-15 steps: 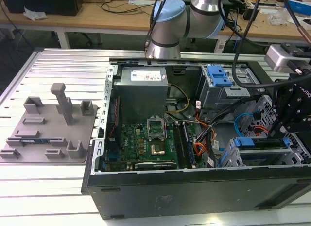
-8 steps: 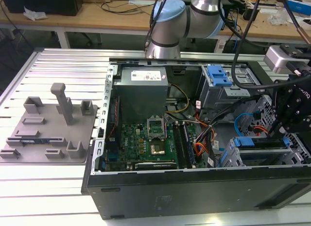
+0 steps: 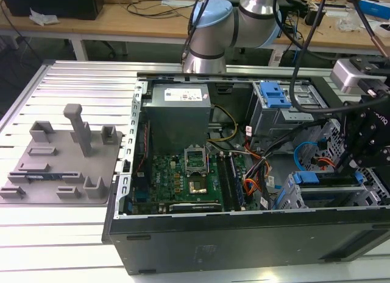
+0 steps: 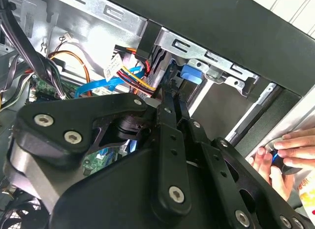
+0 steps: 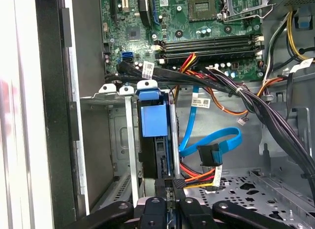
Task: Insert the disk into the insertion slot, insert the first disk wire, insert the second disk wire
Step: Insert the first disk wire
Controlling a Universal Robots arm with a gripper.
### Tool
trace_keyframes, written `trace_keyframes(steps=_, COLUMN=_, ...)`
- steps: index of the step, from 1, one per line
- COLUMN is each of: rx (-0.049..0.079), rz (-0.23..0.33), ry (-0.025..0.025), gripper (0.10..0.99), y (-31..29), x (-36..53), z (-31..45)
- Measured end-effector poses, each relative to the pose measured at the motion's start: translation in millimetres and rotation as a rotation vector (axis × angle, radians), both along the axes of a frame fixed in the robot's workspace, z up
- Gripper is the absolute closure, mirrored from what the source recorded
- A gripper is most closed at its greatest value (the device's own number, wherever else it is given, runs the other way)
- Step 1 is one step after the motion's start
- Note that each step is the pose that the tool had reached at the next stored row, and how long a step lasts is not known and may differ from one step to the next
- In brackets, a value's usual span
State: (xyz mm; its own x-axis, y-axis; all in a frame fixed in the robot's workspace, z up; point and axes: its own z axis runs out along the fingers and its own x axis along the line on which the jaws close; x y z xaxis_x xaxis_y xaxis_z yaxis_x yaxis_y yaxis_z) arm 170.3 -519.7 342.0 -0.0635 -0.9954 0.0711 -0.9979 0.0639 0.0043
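Your hand is matte black, made of jointed bars with bolt heads. Its two thin fingers sit almost together, pinching the disk by its near edge. A blue strip shows between them in the first wrist view.

The disk is a dark flat slab standing on edge, with a glossy bright-blue plastic caddy tab at the far end. It touches the fingertips and runs straight away from them toward the green motherboard. It sits in the slot, which has grey sheet-metal rails and punched holes, in the case corner at the exterior view's right.

The case is smooth black outside and bare grey steel inside. It lies open on a ribbed aluminium surface. Inside the case, a flat blue cable loops just beside the disk. A black sleeved bundle crosses between slot and motherboard.
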Motion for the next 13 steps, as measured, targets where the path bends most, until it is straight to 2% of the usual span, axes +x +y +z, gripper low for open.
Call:
trace_keyframes(steps=8, rx=0.000, rz=0.001, ry=0.0000, gripper=0.918, y=0.0, x=0.3, z=-1.0)
trace_keyframes(steps=11, rx=0.000, rz=0.002, ry=0.0000, gripper=0.918, y=0.2, x=0.3, z=5.7)
trace_keyframes(steps=13, rx=0.003, rz=0.010, ry=0.0001, gripper=0.918, y=0.1, x=0.3, z=6.1)
